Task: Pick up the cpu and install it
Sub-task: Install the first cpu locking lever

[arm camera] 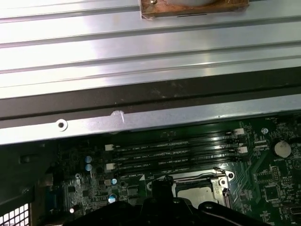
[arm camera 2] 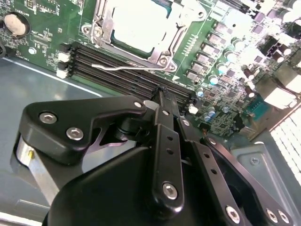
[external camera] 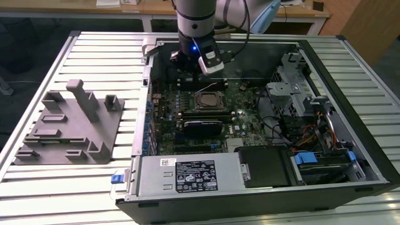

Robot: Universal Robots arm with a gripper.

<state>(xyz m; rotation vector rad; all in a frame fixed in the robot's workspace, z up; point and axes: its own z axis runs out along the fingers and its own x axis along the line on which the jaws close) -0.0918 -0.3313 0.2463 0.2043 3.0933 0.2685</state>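
Note:
The cpu [external camera: 206, 100] lies flat in the motherboard socket in the middle of the open computer case, inside the socket's metal frame. Its pale silvery top shows in both wrist views [arm camera 2: 141, 21] [arm camera: 197, 194]. My gripper [external camera: 186, 70] hangs above the far part of the board, over the memory slots [arm camera 2: 127, 75] just beyond the socket. Its black fingers [arm camera 2: 162, 92] meet at one tip with nothing between them, so it is shut and empty. The fingertip [arm camera: 162, 184] sits apart from the cpu.
A grey moulded fixture [external camera: 69, 126] rests on the slatted table at the exterior view's left. Inside the case [external camera: 350, 93] are a power supply [external camera: 187, 176] at the front, a drive cage [external camera: 293, 89] and cables on the right. The case's far wall [arm camera: 141, 120] is close behind the gripper.

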